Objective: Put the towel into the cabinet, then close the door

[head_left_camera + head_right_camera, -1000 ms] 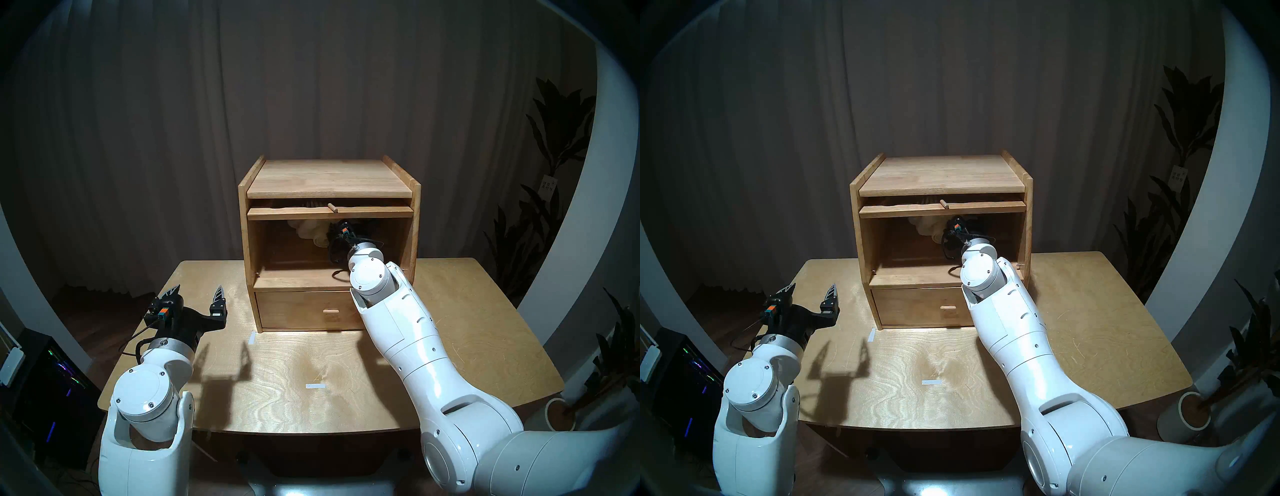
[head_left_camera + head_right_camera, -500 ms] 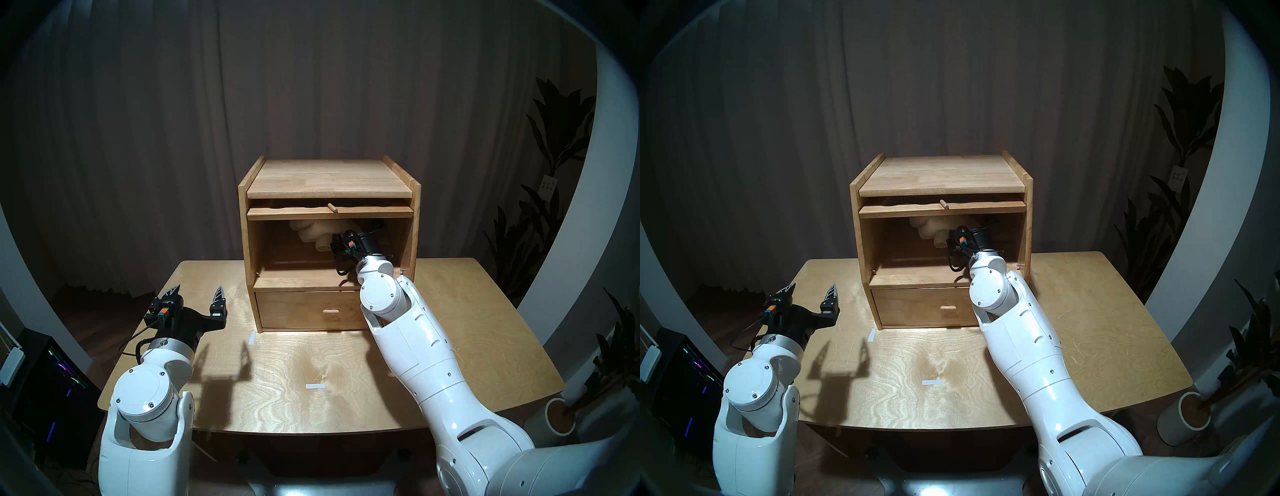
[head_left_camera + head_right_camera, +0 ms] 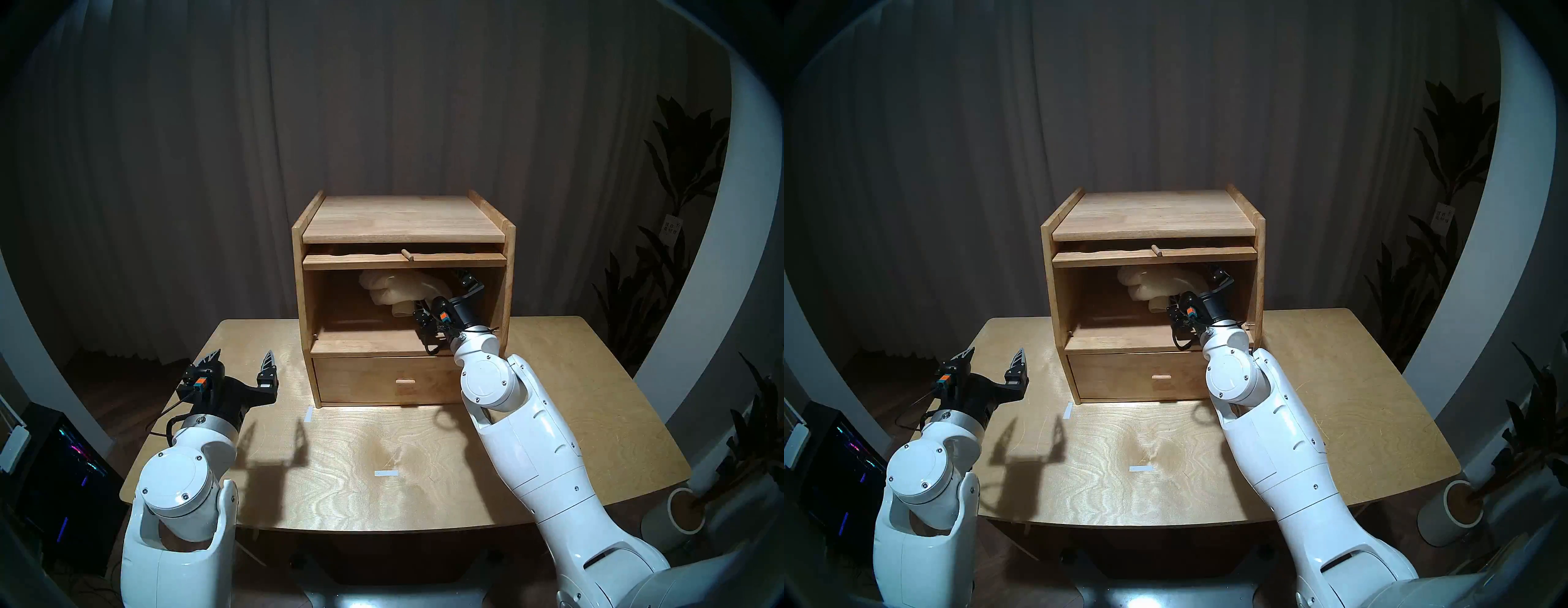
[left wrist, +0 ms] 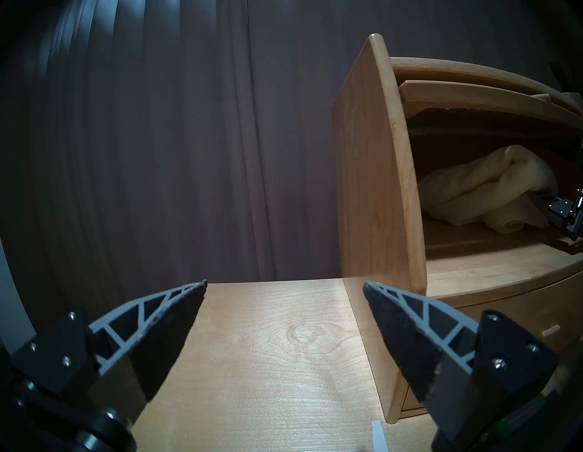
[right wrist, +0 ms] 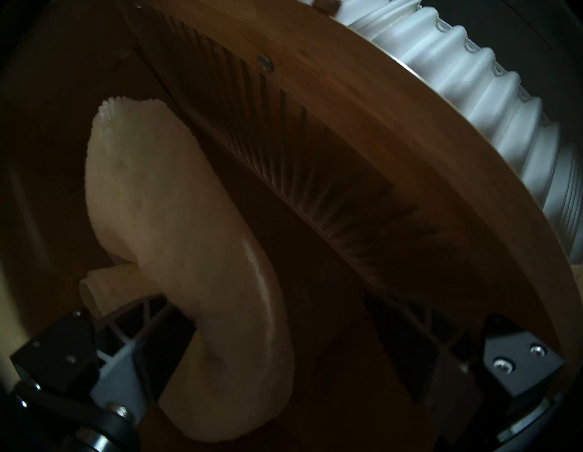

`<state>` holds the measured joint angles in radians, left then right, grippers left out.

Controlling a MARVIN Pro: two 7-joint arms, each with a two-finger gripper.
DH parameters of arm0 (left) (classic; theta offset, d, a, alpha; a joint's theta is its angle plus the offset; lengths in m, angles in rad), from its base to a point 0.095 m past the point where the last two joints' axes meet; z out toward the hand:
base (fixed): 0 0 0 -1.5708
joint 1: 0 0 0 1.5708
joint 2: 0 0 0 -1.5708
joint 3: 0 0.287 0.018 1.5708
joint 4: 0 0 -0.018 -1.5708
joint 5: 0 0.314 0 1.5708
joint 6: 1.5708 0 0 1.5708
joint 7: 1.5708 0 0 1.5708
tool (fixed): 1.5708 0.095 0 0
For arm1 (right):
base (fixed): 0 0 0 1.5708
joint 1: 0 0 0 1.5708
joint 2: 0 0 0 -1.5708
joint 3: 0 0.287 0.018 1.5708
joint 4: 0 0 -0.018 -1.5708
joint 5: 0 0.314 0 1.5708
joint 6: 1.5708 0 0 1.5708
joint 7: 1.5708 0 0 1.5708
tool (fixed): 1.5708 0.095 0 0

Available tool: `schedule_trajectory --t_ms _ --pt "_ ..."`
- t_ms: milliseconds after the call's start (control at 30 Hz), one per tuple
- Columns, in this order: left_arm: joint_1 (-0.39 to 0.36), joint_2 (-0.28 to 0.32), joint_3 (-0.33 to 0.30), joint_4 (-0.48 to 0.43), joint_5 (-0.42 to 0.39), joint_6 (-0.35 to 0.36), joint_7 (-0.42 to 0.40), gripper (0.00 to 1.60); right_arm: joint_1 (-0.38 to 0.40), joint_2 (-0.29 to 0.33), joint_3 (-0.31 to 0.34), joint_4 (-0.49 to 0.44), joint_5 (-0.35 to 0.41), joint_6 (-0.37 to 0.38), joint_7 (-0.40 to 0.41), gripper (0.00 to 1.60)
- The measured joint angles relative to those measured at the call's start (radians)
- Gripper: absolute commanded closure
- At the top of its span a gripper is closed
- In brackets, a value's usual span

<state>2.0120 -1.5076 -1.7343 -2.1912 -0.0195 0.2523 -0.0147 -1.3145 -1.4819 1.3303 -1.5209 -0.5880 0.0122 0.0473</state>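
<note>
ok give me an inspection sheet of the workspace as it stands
surface: wooden table, two white tape marks.
job's things: towel bunched inside the cabinet; door raised flat under the top, peg knob showing; drawer shut.
clutter: nothing seen.
grippers: left gripper open, empty, over the table; right gripper open inside the compartment, one finger against the towel.
cables: black cable looping at the right wrist.
surroundings: dark curtain, plants, lit computer case.

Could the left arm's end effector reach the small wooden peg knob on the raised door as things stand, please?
Probably yes: the left end effector hangs open, and nothing stands between it and the small wooden peg knob, which juts out above the right end effector.
</note>
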Motion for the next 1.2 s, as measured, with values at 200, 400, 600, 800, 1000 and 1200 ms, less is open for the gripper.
schedule_trajectory --t_ms 200,400,600,800,1000,1200 --pt "0.0 0.0 0.0 0.0 0.0 0.0 0.0 0.0 0.027 -0.039 0.049 0.014 0.084 0.123 0.088 1.6" --pt "0.0 0.0 0.0 0.0 0.0 0.0 0.0 0.0 0.066 -0.1 0.072 0.038 0.171 0.218 0.12 1.6" --pt "0.0 0.0 0.0 0.0 0.0 0.0 0.0 0.0 0.116 -0.158 0.088 0.085 0.231 0.278 0.108 1.6" --pt "0.0 0.0 0.0 0.0 0.0 0.0 0.0 0.0 0.153 -0.198 0.102 0.123 0.263 0.323 0.097 0.0" --pt "0.0 0.0 0.0 0.0 0.0 0.0 0.0 0.0 0.147 -0.175 0.055 0.067 0.249 0.399 0.188 0.0" --pt "0.0 0.0 0.0 0.001 0.0 0.0 0.0 0.0 0.117 -0.125 -0.018 -0.01 0.217 0.422 0.291 0.0"
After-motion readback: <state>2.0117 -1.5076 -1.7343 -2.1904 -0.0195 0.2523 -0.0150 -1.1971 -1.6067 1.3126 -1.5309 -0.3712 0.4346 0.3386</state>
